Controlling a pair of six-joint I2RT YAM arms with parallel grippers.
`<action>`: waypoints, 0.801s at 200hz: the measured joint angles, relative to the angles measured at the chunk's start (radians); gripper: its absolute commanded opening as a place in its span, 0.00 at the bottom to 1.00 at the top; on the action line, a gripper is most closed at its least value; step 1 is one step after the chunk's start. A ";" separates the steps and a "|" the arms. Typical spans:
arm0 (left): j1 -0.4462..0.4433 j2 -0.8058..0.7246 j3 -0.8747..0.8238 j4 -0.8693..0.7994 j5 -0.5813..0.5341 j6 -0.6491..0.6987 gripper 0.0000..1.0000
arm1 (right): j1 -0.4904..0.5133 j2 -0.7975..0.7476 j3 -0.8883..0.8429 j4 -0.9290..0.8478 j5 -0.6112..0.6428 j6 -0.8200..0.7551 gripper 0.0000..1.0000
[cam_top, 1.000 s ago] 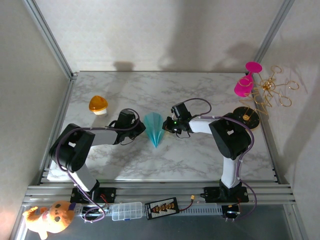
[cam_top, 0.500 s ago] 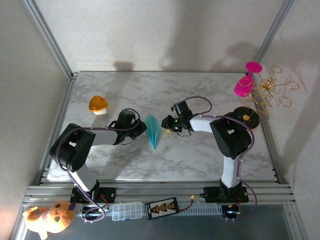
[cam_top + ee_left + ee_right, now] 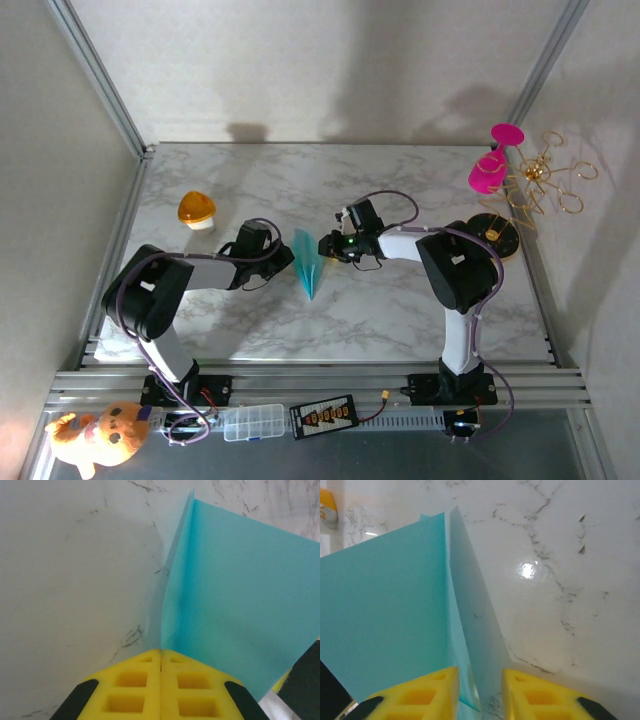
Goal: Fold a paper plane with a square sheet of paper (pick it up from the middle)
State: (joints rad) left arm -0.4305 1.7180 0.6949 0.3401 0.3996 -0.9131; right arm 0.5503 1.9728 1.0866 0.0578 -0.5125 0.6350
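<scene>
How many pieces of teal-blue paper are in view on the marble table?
1. The folded teal-blue paper sits at the middle of the marble table, between the left gripper, shut on it, and the right gripper.

Plain teal-blue: paper plane [image 3: 310, 262]. Beneath it the table [image 3: 400, 310] is white marble with grey veining. Left of the plane, dome [image 3: 197, 209]: orange over a white base. Far right of the plane: magenta cup shape [image 3: 488, 170], gold wire tangle [image 3: 545, 185]. Pads of left gripper [image 3: 160, 652]: yellow.

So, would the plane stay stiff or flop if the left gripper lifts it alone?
Probably light and floppy: the plane is thin paper, its flaps spreading apart. The centre crease likely stiffens it lengthwise. Pinched at one edge by the left gripper, it may sag or twist.
</scene>
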 measured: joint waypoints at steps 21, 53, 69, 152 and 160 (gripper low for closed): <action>0.000 0.000 0.000 0.000 0.000 0.000 0.05 | 0.000 0.000 0.000 -0.003 -0.024 -0.008 0.26; 0.000 0.000 0.002 0.000 0.000 0.001 0.05 | 0.000 0.000 0.000 -0.003 -0.039 -0.019 0.16; 0.000 0.000 0.004 0.000 0.000 0.004 0.05 | 0.000 0.000 0.000 -0.003 -0.040 -0.021 0.16; 0.000 0.016 0.016 0.000 0.000 0.011 0.05 | 0.000 0.028 0.002 0.000 -0.084 -0.021 0.11; 0.000 0.016 0.016 0.000 0.000 0.011 0.04 | 0.000 0.029 0.002 0.000 -0.083 -0.019 0.08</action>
State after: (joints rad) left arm -0.4309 1.7340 0.7105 0.3397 0.3996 -0.9016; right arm 0.5503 2.0014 1.0889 0.0582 -0.5957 0.6155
